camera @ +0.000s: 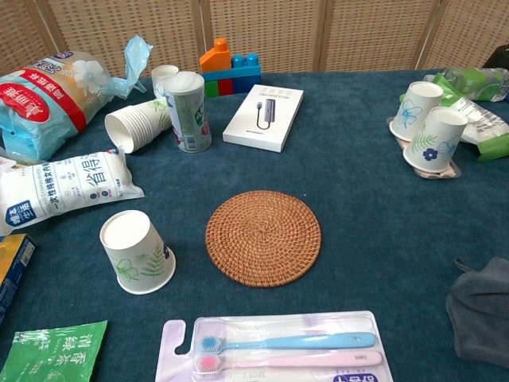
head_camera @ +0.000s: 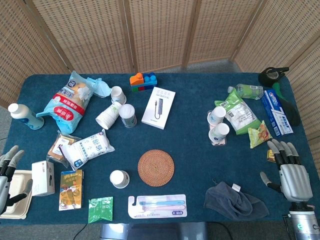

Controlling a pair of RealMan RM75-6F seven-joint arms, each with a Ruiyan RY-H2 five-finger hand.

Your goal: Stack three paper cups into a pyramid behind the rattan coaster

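The round rattan coaster lies in the middle of the blue table. One upside-down paper cup stands to its left. Two more upside-down cups stand together at the right, the nearer one on a small pink mat. A stack of cups lies on its side at the back left. My left hand hovers open at the table's left edge. At the right edge, my right hand is open, its fingers spread. Neither hand appears in the chest view.
A white box lies behind the coaster, with toy blocks farther back. A can stands by the lying cups. A toothbrush pack is in front of the coaster, a grey cloth to its right. Bags crowd the left.
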